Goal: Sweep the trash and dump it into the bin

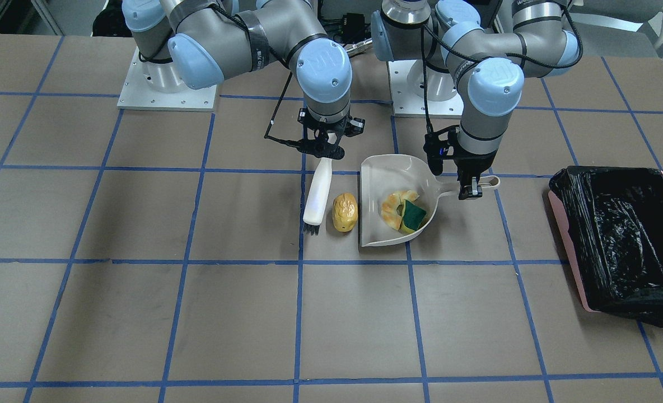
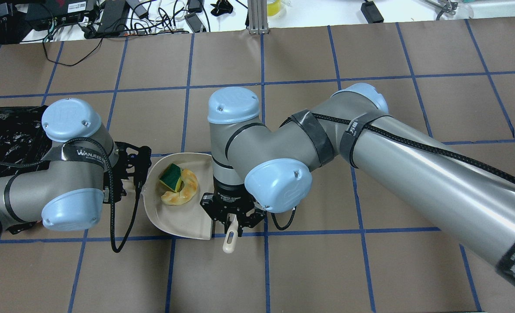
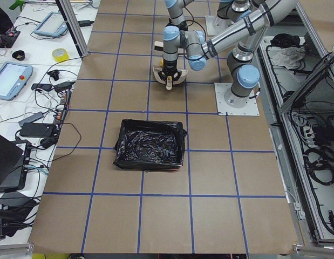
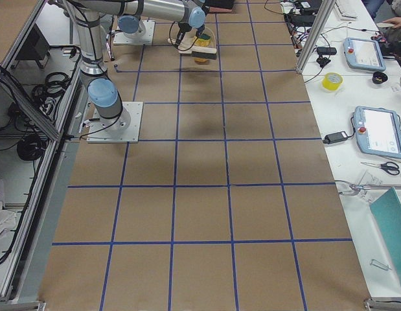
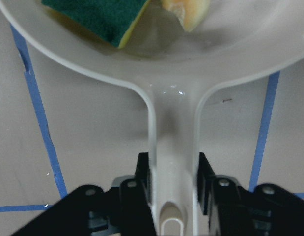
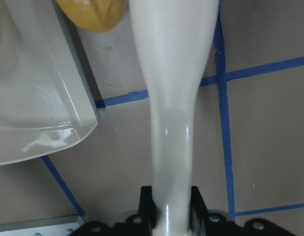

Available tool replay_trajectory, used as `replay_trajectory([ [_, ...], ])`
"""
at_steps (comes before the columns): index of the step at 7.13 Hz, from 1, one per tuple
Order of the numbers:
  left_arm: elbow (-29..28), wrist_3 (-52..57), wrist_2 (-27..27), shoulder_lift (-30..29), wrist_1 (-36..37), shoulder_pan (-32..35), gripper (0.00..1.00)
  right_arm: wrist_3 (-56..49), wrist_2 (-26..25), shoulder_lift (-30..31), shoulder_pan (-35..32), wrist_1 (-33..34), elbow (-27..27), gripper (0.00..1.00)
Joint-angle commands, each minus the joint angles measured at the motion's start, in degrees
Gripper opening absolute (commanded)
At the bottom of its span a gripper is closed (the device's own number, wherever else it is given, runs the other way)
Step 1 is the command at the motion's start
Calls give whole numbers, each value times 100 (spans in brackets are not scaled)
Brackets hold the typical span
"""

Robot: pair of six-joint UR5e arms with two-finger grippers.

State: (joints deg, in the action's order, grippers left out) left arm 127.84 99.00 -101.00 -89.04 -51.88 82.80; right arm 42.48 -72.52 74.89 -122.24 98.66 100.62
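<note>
My left gripper (image 1: 471, 187) is shut on the handle of the off-white dustpan (image 1: 379, 184), which is held up by its handle. The tan croissant (image 1: 393, 204) and the green-and-yellow sponge (image 1: 414, 215) lie inside the pan; both also show in the left wrist view, sponge (image 5: 93, 19) and croissant (image 5: 186, 10). My right gripper (image 1: 323, 150) is shut on the white brush (image 1: 316, 196), whose black bristles are above the table. The yellow-brown potato (image 1: 345, 212) lies on the table between the brush and the pan's open edge. The bin (image 1: 622, 235) stands apart, on my left.
The table is brown with blue tape grid lines. In the overhead view the bin (image 2: 5, 130) sits behind my left arm at the far left. Cables and electronics lie beyond the table's far edge. My left arm's base stands close behind the dustpan.
</note>
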Motion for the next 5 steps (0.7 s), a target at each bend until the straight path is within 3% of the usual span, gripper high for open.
replay_trajectory([
  [1, 83, -135, -8, -51, 38, 52, 0, -11, 71, -44, -54, 475, 403, 0],
  [2, 31, -214, -16, -130, 38, 69, 0, -20, 53, -70, -54, 818, 649, 0],
  [5, 13, -232, -16, -210, 46, 96, 0, 75, 53, -622, -98, 1627, 634, 0],
])
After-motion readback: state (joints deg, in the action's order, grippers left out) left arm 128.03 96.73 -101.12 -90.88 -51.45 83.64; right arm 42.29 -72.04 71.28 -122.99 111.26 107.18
